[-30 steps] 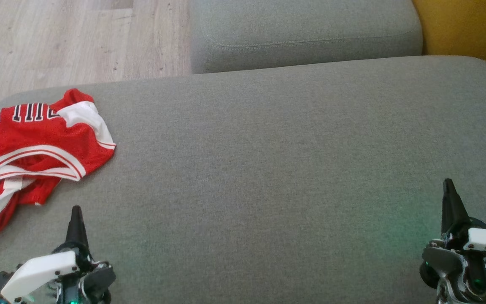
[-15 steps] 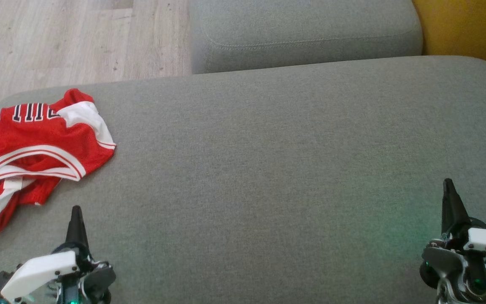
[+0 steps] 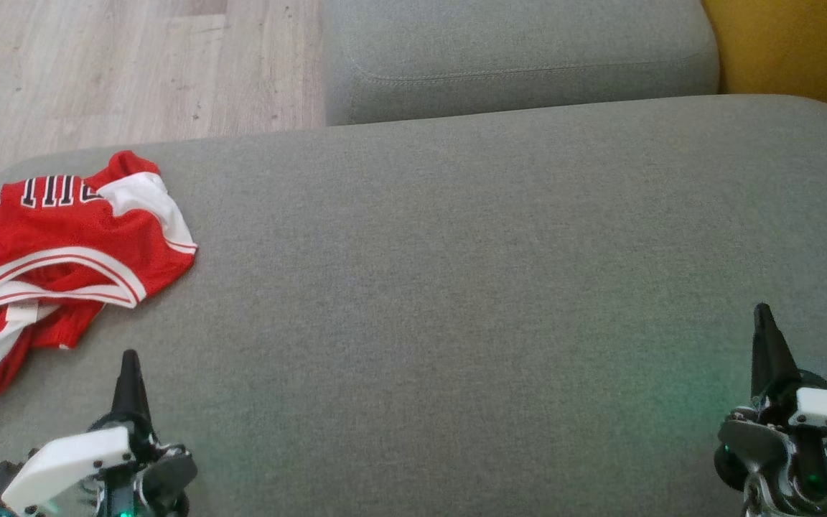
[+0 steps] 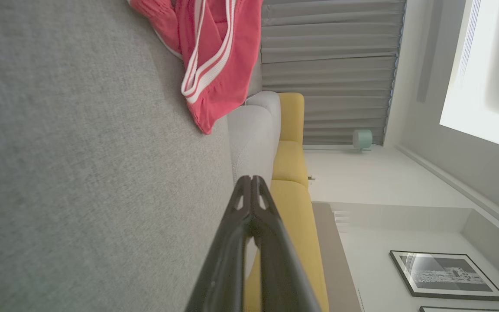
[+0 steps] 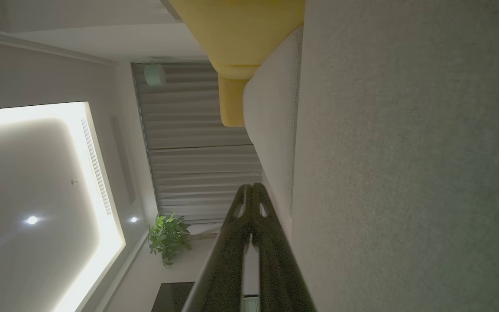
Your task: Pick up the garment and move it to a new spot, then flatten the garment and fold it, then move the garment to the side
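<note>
The garment (image 3: 54,251), a red jersey with white trim and dark lettering, lies crumpled at the far left of the grey sofa cushion (image 3: 456,273), part of it running past the left edge of the head view. In the left wrist view the garment (image 4: 215,56) sits at the top, ahead of the fingers. My left gripper (image 3: 128,357) is shut and empty, just below the jersey's near edge and apart from it; its tips (image 4: 251,178) meet. My right gripper (image 3: 763,309) is shut and empty at the lower right, far from the jersey, tips (image 5: 251,186) together.
A second grey cushion (image 3: 514,57) lies beyond the big one. Yellow upholstery (image 3: 794,43) stands at the back right. Wooden floor (image 3: 97,72) shows past the cushion's far left edge.
</note>
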Controlling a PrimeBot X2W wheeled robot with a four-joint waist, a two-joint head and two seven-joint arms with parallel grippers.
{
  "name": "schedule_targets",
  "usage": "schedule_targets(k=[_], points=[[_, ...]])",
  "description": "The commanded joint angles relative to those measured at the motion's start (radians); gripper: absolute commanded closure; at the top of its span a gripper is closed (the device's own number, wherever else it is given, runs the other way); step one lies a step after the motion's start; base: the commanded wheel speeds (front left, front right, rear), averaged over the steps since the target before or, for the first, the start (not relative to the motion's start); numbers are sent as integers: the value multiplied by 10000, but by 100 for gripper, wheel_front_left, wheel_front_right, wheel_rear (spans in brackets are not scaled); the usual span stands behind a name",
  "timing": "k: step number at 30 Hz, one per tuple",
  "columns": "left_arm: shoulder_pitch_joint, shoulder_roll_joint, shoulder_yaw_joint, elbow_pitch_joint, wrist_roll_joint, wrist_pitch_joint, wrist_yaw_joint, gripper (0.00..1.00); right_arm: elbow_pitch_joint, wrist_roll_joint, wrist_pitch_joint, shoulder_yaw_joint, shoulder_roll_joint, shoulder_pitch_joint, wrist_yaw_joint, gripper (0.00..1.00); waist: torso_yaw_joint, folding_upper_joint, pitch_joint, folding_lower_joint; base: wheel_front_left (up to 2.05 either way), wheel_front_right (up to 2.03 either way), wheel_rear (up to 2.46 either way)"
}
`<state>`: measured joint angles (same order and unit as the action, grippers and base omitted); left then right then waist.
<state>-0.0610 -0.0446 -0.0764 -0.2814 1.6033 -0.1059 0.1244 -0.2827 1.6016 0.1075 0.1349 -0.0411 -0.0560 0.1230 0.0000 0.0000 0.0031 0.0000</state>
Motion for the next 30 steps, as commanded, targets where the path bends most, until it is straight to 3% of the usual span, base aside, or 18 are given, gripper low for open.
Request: schedule_targets(k=[1,11,30], points=[[0,0,0,0,2,0,0,0,0,0,0,0,0,0,0,0,0,0,0,0,0,0,0],[133,-3,206,-216,-225,225,-75,0,-216,-392,-224,-220,-23,119,1,0,-10,0,-4,0,0,0,0],[208,-54,528,-49,-2387,785,-393,0,245,-3385,-785,-760,-37,131,13,0,-16,0,7,0,0,0,0]])
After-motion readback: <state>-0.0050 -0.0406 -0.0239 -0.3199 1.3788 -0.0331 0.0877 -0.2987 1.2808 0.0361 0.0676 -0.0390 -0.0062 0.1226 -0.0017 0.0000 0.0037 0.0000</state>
